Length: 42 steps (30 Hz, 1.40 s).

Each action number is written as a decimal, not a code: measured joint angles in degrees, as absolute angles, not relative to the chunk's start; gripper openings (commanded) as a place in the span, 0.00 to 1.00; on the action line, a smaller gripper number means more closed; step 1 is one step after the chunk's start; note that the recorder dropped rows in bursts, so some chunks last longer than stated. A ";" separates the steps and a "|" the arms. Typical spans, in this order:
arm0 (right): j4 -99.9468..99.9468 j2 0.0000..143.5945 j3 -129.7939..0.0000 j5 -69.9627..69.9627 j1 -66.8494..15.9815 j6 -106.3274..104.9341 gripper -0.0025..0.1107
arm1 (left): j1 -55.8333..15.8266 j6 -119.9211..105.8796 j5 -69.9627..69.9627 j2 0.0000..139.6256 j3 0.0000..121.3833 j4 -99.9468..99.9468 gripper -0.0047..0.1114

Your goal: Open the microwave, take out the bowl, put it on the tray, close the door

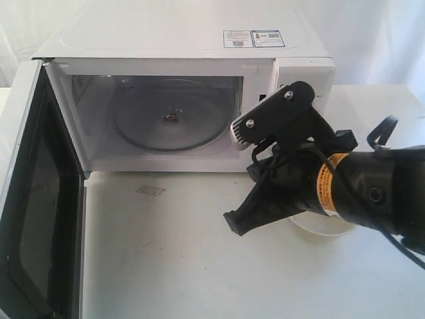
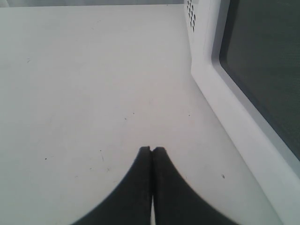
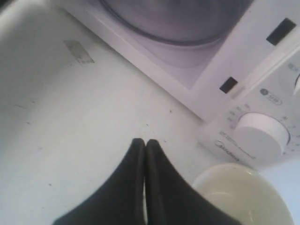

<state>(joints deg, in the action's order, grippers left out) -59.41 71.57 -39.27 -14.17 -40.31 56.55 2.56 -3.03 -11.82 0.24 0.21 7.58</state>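
At left, the door [image 1: 33, 199] standing fully open, with the left gripper [image 2: 151, 149] pinched closed on nothing near it. Inside the microwave [image 1: 179, 40], only the clear glass turntable [image 1: 169, 114]; no bowl there. Right of centre, the right gripper [image 1: 234, 224] closed and empty before the control panel [image 1: 305, 70]. Beside its fingers, on the table [image 1: 166, 266] below the dial [image 3: 262, 133], the bowl [image 3: 248, 197], upright and seemingly empty, no tray in view. Likely light, rigid, smooth and chippable; best pinched at the rim.

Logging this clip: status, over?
Left gripper shut, right gripper shut, both empty. Bowl out, before control panel; tray unseen. Door open; right arm may block swing.
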 measured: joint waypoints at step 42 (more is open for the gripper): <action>-58.80 54.10 -36.11 -3.64 -40.31 55.77 0.02 | 2.56 -6.09 11.21 0.24 0.12 5.33 0.04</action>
<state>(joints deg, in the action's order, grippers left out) -58.80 54.10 -36.11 -3.64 -40.31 55.77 2.56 -6.09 11.21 0.24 0.12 5.33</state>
